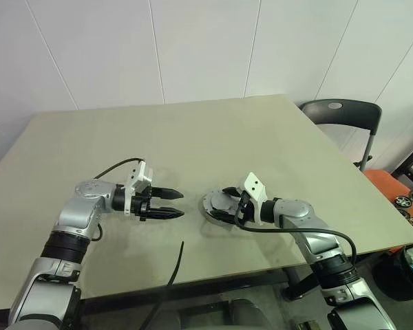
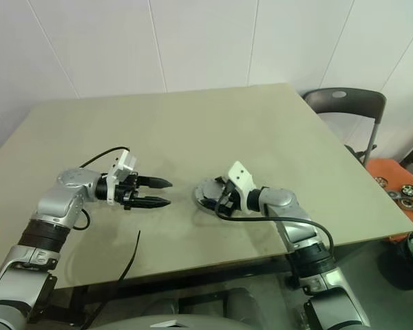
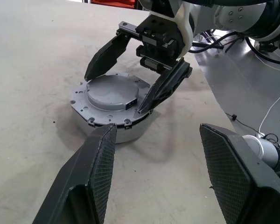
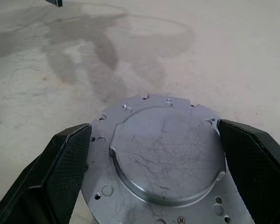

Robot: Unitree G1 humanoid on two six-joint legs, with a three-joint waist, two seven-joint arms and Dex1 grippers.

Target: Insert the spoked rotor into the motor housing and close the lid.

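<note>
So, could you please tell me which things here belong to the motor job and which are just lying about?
Job:
- motor housing, closed
- lid on it
- right gripper, open over it
- left gripper, open

Lying about:
- chair
- small wheels

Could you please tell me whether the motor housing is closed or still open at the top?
Closed: the lid lies flat on the motor housing, with no windings visible. The right end effector straddles it, fingers spread.

The lid (image 4: 165, 161) hides the housing's inside — rotor unseen.
</note>
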